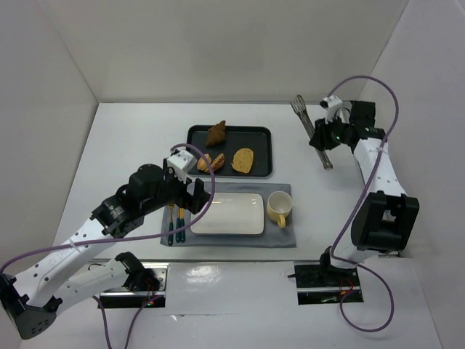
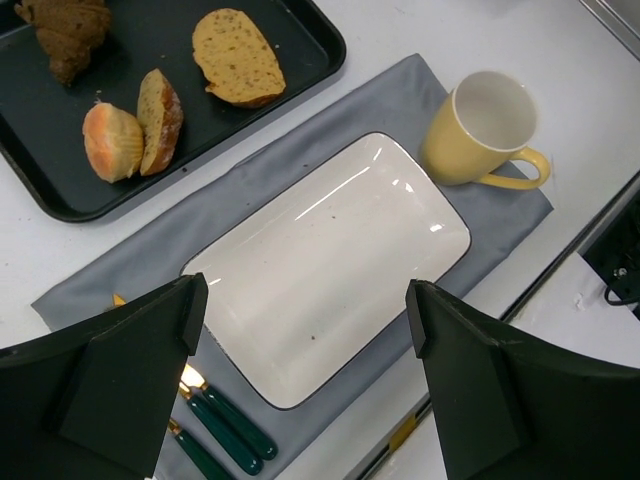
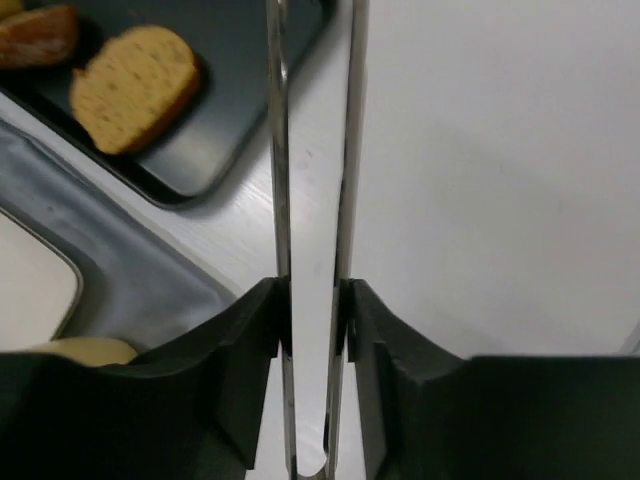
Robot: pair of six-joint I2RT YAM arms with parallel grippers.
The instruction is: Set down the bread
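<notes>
Right gripper (image 1: 322, 139): you have the fingers clamped on the metal tongs (image 1: 314, 134), one pad pressing each arm from outside, and the two arms stand slightly apart in the right wrist view. The tongs sit over the table's far right part, just off the right edge of the black tray (image 1: 256, 139); whether they touch the table cannot be told. Left gripper (image 2: 305, 315): fingers spread wide, nothing between them, hovering above the white rectangular plate (image 2: 330, 250). The plate lies on the grey placemat (image 2: 370, 110) at the table's near middle, with the yellow mug (image 2: 480, 125) just beside its right end and the green-handled cutlery (image 2: 225, 430) by its left end. All bread is on the tray: a bread slice (image 2: 238, 57) lying flat near the tray's near edge, a round roll (image 2: 112, 140) touching a second slice (image 2: 160, 120) at the near left corner, and a dark bread piece (image 2: 70, 35) toward the far left.
</notes>
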